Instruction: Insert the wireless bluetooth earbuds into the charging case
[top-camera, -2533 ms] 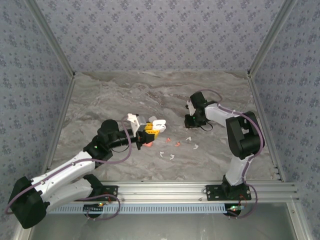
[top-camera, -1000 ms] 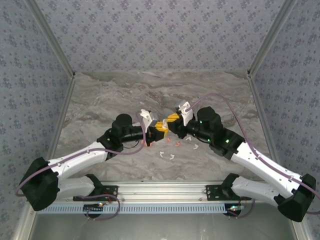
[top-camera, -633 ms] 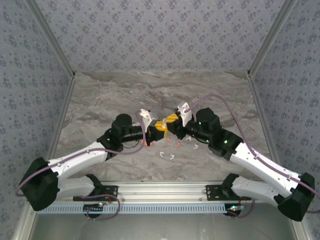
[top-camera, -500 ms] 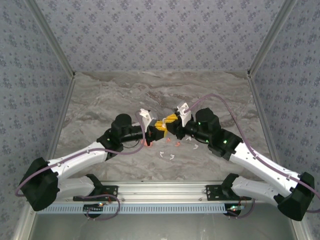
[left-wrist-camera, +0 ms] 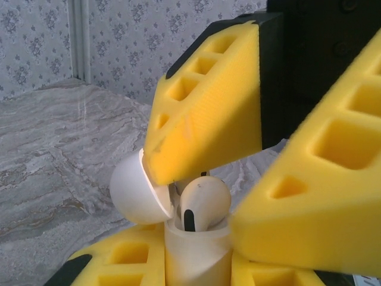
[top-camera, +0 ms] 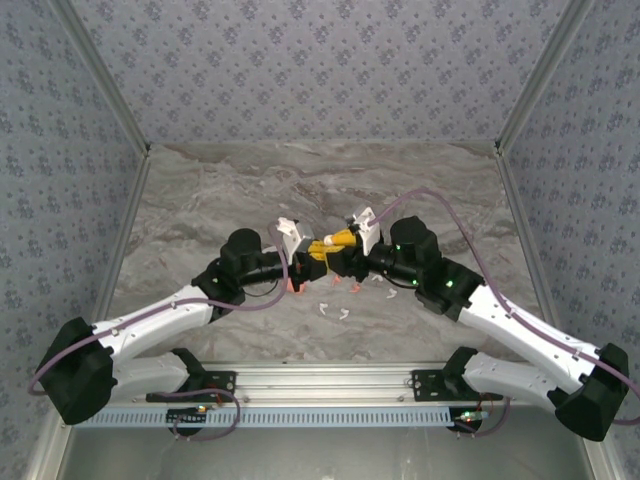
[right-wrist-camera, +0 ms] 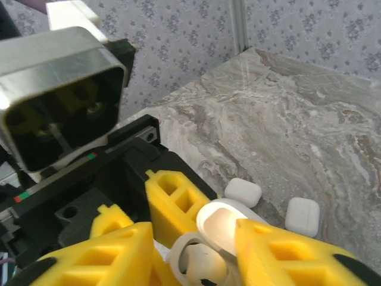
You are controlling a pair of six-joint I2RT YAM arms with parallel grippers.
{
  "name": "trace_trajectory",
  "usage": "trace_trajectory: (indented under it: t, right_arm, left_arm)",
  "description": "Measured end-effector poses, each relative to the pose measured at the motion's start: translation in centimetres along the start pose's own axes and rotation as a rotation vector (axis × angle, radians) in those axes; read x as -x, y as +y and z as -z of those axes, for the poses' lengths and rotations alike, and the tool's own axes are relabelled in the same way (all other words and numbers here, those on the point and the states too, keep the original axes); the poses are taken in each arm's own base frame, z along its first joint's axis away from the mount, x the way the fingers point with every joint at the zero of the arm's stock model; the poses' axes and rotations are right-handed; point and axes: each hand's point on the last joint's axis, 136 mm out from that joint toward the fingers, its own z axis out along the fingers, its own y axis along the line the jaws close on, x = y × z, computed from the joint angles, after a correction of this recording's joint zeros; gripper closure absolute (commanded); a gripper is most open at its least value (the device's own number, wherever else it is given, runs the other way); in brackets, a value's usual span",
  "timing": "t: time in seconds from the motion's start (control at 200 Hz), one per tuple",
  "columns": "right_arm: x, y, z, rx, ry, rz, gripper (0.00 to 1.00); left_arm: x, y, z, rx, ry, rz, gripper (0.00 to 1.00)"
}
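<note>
- The left gripper [left-wrist-camera: 196, 271] stays clamped shut on the charging case [left-wrist-camera: 191, 253]. It holds the case upright above the table [top-camera: 420, 190], with the lid [left-wrist-camera: 134, 190] swung open to one side.
- The right gripper [right-wrist-camera: 193, 253] is the item that has changed. A second ago its jaws were pinched together over the mouth of the case. They now stand partly apart, one finger on each side of the earbud [left-wrist-camera: 204, 199], and grip nothing.
- The earbud stands in the case well, stem down, with its rounded head showing above the rim.
- Judgement: the release marks this earbud as placed. Whether it is fully seated cannot be told.
- Loose earbuds [top-camera: 345, 313] lie on the table just below the two grippers, so the task is likely far from complete.
- Two spare cases [right-wrist-camera: 243, 192] rest closed on the table beyond the grippers.
- Next move, as a judgement: the right gripper should back straight off, since a finger catching the head could lift the earbud out.
</note>
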Motion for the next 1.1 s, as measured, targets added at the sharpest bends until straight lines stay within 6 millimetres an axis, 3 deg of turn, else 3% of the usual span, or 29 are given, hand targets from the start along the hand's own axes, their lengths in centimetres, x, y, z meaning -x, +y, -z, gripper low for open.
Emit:
trace_trajectory:
  t: [0.22, 0.41, 0.59, 0.84, 0.984, 1.099]
  right_arm:
    - [3.7, 0.1, 2.5, 0.004, -0.080, -0.024, 0.29]
    - [5.8, -2.4, 5.4, -0.032, -0.134, -0.121, 0.00]
    - [5.3, -4.0, 6.1, 0.011, -0.111, -0.257, 0.00]
    - [4.5, -1.3, 4.3, 0.202, -0.035, -0.344, 0.00]
    - [3.1, 0.2, 2.8, 0.268, 0.037, -0.367, 0.00]
    - [3.3, 1.4, 2.4, 0.307, 0.057, -0.357, 0.00]
  left_arm:
    - [0.1, 0.0, 0.0, -0.001, -0.005, 0.004, 1.00]
    - [1.2, -0.5, 0.2, -0.018, -0.045, -0.010, 1.00]
    - [3.3, -1.5, 0.9, -0.048, -0.124, -0.040, 1.00]
    - [5.0, -2.5, 1.4, -0.091, -0.196, -0.066, 1.00]
    - [5.2, -2.7, 1.5, -0.099, -0.203, -0.071, 1.00]
    - [5.2, -2.7, 1.4, -0.101, -0.202, -0.071, 1.00]
